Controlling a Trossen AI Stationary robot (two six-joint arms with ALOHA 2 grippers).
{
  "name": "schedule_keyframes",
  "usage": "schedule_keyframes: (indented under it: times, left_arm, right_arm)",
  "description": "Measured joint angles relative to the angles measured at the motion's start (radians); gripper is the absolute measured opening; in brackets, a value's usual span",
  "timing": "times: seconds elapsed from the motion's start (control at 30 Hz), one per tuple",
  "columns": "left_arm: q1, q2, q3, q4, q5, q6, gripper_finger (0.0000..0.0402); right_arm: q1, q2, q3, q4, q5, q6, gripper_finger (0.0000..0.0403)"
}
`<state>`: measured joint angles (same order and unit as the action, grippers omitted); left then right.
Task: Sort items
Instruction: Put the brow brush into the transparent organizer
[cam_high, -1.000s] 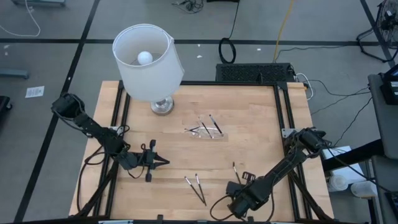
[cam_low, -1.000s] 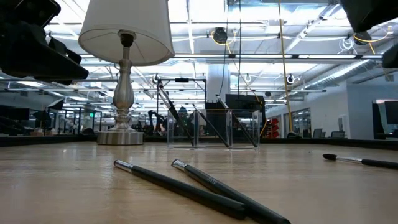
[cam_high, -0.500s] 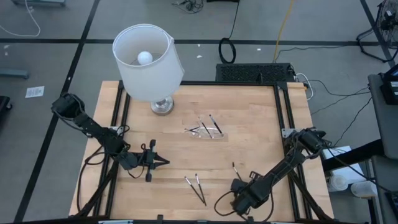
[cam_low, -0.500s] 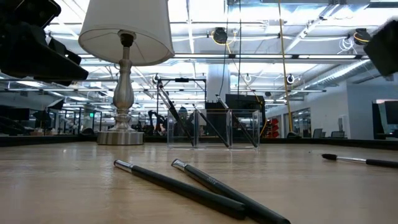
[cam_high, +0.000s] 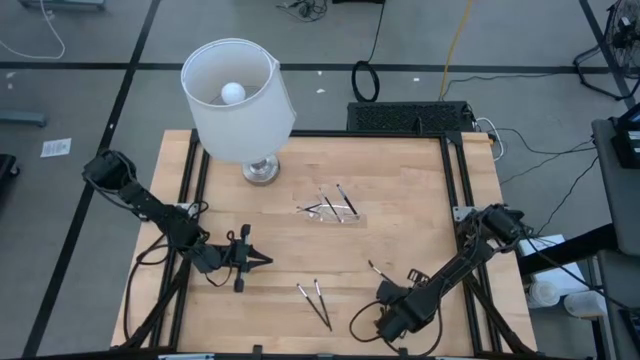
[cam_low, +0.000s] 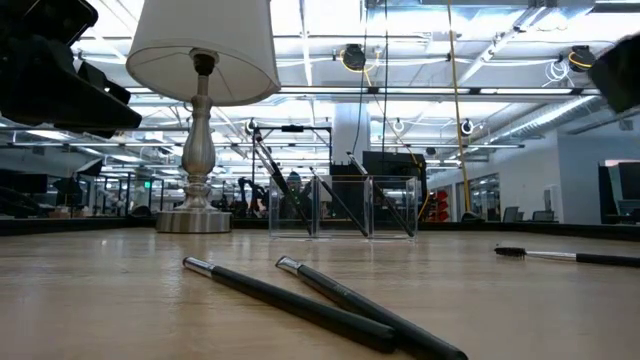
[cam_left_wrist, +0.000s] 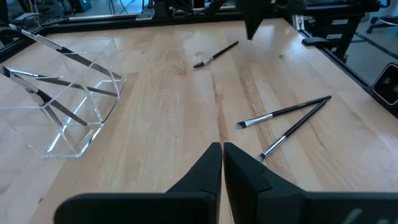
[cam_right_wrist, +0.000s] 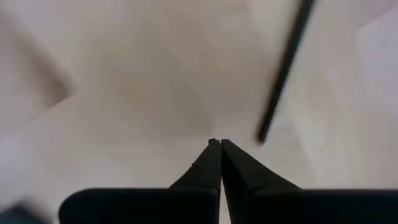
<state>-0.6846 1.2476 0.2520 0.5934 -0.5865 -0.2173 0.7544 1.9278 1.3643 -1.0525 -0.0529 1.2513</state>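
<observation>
At lower right of the desk (cam_high: 420, 180), the right pincer (cam_right_wrist: 216, 144) is clenched empty beside one stick (cam_right_wrist: 283, 71). Lower left, the left pincer (cam_left_wrist: 222, 148) is clenched empty too.

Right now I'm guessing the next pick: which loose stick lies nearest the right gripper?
The lone stick, lying by itself just ahead of the shut right gripper. The crossed pair lies farther off, toward the table's middle front.

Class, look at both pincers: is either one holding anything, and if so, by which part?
Nothing is held. The right pincer is shut and empty, just beside a loose stick on the table. The left pincer is shut on nothing.
</observation>
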Motion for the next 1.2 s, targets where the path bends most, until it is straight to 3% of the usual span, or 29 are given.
schedule_keyframes:
  times: [0.1, 0.17, 0.23, 0.37, 0.43, 0.57, 0.7, 0.93, 1.07, 1.2]
  left_arm:
    - [0.0, 0.0, 0.0, 0.0, 0.0, 0.0, 0.0026]
    - [0.0, 0.0, 0.0, 0.0, 0.0, 0.0, 0.0026]
    - [0.0, 0.0, 0.0, 0.0, 0.0, 0.001, 0.0026]
    - [0.0, 0.0, 0.0, 0.001, 0.0, 0.005, 0.0026]
    - [0.0, 0.0, 0.0, 0.001, 0.0, 0.005, 0.0026]
    - [0.0, 0.0, 0.0, 0.001, 0.0, 0.005, 0.0026]
    - [0.0, 0.0, 0.0, 0.001, 0.0, 0.005, 0.0026]
    - [0.0, 0.0, 0.0, 0.0, 0.0, 0.004, 0.0026]
    - [0.0, 0.0, 0.0, 0.0, 0.0, 0.004, 0.0026]
    - [0.0, 0.0, 0.0, 0.0, 0.0, 0.004, 0.0026]
  right_arm:
    - [-0.002, -0.055, 0.0, 0.045, -0.054, 0.007, 0.0]
    - [-0.001, -0.106, 0.001, 0.044, -0.034, 0.038, 0.0]
    - [-0.001, -0.157, 0.001, 0.035, 0.059, 0.044, 0.0]
    - [-0.021, -0.235, 0.002, 0.048, 0.347, 0.042, 0.0]
    - [-0.051, -0.252, 0.002, 0.048, 0.388, 0.022, 0.0002]
    - [-0.135, -0.238, 0.001, 0.045, 0.315, -0.02, 0.0031]
    - [-0.215, -0.189, -0.013, 0.084, 0.187, -0.09, 0.0094]
    - [-0.278, -0.139, -0.081, 0.087, 0.121, -0.102, 0.0203]
    - [-0.293, -0.142, -0.149, 0.123, 0.092, -0.07, 0.0233]
    - [-0.293, -0.141, -0.217, 0.178, 0.074, -0.067, 0.0239]
